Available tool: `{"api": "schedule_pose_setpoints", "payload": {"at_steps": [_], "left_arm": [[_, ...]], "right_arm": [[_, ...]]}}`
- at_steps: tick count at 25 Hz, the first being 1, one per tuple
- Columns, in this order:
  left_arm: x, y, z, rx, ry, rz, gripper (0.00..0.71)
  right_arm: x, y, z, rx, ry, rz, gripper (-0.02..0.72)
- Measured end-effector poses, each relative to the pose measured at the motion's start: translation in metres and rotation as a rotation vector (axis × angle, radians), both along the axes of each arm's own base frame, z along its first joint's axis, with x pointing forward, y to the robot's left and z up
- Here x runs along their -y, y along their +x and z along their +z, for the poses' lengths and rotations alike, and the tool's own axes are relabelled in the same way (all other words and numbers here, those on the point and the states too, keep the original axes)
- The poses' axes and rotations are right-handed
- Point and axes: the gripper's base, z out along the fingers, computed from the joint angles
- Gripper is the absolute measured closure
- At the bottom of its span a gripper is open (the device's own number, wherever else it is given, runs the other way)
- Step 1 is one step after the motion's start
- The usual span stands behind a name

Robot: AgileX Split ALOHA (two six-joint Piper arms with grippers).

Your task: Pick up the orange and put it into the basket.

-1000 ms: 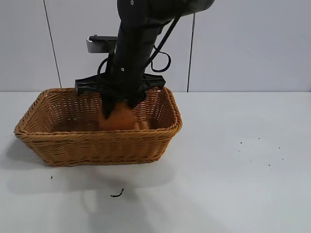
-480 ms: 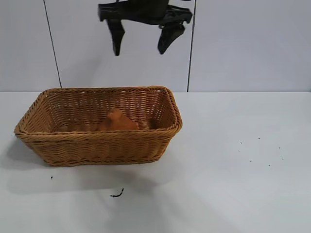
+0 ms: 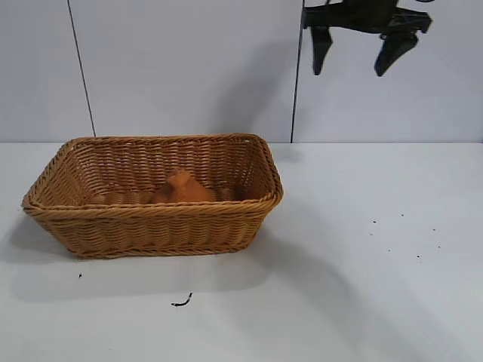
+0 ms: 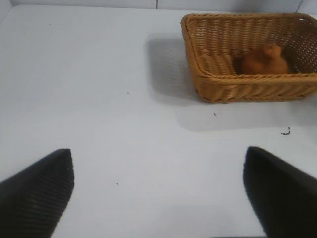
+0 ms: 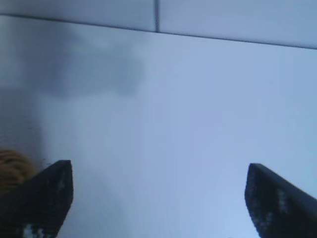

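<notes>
The orange (image 3: 181,188) lies on the floor of the basket (image 3: 155,225), toward the middle and nearer the front wall, its small nub pointing up — nothing touches it. The tan wicker basket stands on the white tabletop (image 3: 362,286) at the exterior view's left half, its braided rim unbroken all round and its shadow falling on the surface in front and to the left.

The right pincer (image 3: 355,54) hangs high in the upper right of that view, well apart from the basket and to the right of it, against the pale wall panels (image 3: 181,68). It is released: the two dark fingers (image 3: 318,47) stand wide apart and nothing is between them. Its own wrist camera shows the same spread tips over bare tabletop and wall, with only a sliver of wicker at the frame's edge.

The left pincer (image 4: 158,191) is seen only from its own wrist camera, parked low over the tabletop and well away from the basket, likewise released and empty — its finger tips sit at either side of the frame. A small dark curled scrap (image 3: 181,302) lies on the tabletop just in front of the basket, and a few dark specks (image 3: 400,241) dot the surface at the right.
</notes>
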Motion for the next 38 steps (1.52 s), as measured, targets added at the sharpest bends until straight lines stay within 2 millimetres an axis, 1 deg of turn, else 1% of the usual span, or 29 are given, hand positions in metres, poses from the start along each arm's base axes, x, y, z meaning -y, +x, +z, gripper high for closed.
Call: {"api": "schedule_pose_setpoints", "payload": {"at_steps": [2,4,7,9,11,12,13,15,16,18,19,22,25,28,30,32,34,36,38], "left_arm": [[0.0,0.0,0.0,0.0,0.0,0.0,0.044],[0.0,0.0,0.0,0.0,0.0,0.0,0.044],[0.0,0.0,0.0,0.0,0.0,0.0,0.044],[0.0,0.0,0.0,0.0,0.0,0.0,0.044],[0.0,0.0,0.0,0.0,0.0,0.0,0.044],[0.0,0.0,0.0,0.0,0.0,0.0,0.044],[0.0,0.0,0.0,0.0,0.0,0.0,0.044],[0.0,0.0,0.0,0.0,0.0,0.0,0.044],[0.0,0.0,0.0,0.0,0.0,0.0,0.044],[0.0,0.0,0.0,0.0,0.0,0.0,0.044],[0.0,0.0,0.0,0.0,0.0,0.0,0.044],[0.0,0.0,0.0,0.0,0.0,0.0,0.044],[0.0,0.0,0.0,0.0,0.0,0.0,0.044],[0.0,0.0,0.0,0.0,0.0,0.0,0.044],[0.0,0.0,0.0,0.0,0.0,0.0,0.044],[0.0,0.0,0.0,0.0,0.0,0.0,0.044],[0.0,0.0,0.0,0.0,0.0,0.0,0.044],[0.0,0.0,0.0,0.0,0.0,0.0,0.044],[0.0,0.0,0.0,0.0,0.0,0.0,0.044]], "right_arm": [[0.021,0.002,0.0,-0.003,0.026,-0.04,0.054],[0.032,0.003,-0.001,-0.007,0.04,-0.056,0.054],[0.032,-0.002,-0.004,-0.035,0.05,-0.054,0.054],[0.032,-0.011,-0.008,-0.074,0.047,-0.043,0.054],[0.033,-0.027,-0.001,-0.101,0.043,-0.039,0.054],[0.033,-0.027,-0.001,-0.101,0.043,-0.039,0.054],[0.034,-0.05,0.005,-0.141,0.035,-0.024,0.054],[0.036,-0.079,0.02,-0.156,0.025,-0.003,0.054],[0.037,-0.095,0.021,-0.179,0.019,0.009,0.054],[0.039,-0.132,0.035,-0.183,0.013,0.023,0.054],[0.04,-0.15,0.036,-0.199,0.011,0.026,0.054],[0.043,-0.211,0.051,-0.183,0.006,0.041,0.054],[0.047,-0.27,0.055,-0.16,0.004,0.047,0.054],[0.05,-0.322,0.047,-0.136,0.005,0.047,0.054],[0.051,-0.354,0.037,-0.108,0.003,0.054,0.054],[0.053,-0.384,0.031,-0.023,0.002,0.056,0.054],[0.055,-0.408,0.021,0.061,0.0,0.057,0.054],[0.056,-0.431,0.015,0.175,0.0,0.061,0.054],[0.057,-0.449,0.007,0.259,-0.006,0.07,0.054]]}}
